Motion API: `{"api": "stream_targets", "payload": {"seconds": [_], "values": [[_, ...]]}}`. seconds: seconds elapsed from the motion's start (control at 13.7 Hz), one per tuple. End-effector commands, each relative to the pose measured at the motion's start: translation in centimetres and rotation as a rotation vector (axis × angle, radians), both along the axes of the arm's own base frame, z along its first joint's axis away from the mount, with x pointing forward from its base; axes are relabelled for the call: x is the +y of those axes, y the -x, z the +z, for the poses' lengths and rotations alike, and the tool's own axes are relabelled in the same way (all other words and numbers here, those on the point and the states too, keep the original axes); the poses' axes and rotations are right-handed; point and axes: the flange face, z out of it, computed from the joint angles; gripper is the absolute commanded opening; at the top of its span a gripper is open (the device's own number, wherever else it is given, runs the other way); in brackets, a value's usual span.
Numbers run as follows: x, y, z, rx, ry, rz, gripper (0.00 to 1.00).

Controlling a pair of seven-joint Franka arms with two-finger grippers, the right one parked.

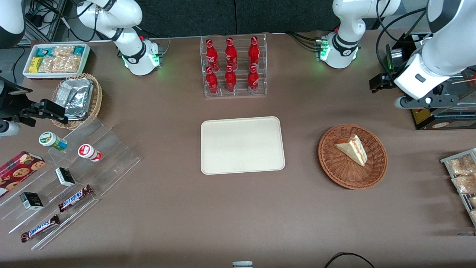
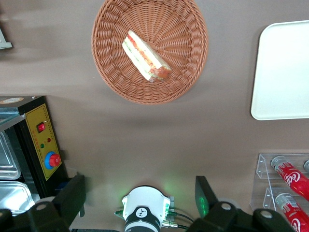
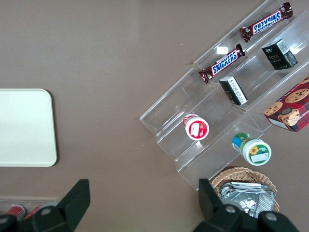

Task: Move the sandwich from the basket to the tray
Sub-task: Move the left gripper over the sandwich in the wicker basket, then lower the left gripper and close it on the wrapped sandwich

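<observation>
Sandwich: one triangular wedge, lying flat in the basket, its red-orange filling stripe exposed along the cut edge; nothing is touching it.

Basket: shallow, reddish-brown wicker, set on the brown desk toward the working arm's end, well apart from the tray.

Tray: cream-beige, rounded corners, placed at the middle of the desk, nothing carried on it.

Gripper: raised above the desk, farther from the front camera than the basket and apart from it; the jaws are seen spread wide, with nothing between them.

Bottle rack: clear acrylic, six red bottles held upright, farther from the front camera than the tray.
</observation>
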Motion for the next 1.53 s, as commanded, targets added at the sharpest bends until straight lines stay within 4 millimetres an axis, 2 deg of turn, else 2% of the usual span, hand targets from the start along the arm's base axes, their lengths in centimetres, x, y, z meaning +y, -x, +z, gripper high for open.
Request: {"api": "stream_targets", "payload": {"seconds": [0.0,0.15,0.36,0.66,1.09,1.46], "values": [[0.7,0.1,1.4,-0.019,0.008,-0.01,1.0],[0.7,0.0,0.8,-0.02,0.007,-0.016,1.0],[1.7,-0.2,-2.4,-0.015,-0.008,-0.016,1.0],[4.5,-0.3,-8.8,-0.018,-0.016,0.072,1.0],[3.9,-0.8,-19.0,-0.181,-0.079,0.551,1.0],[3.0,-1.5,-25.6,-0.247,-0.131,0.699,1.0]]}}
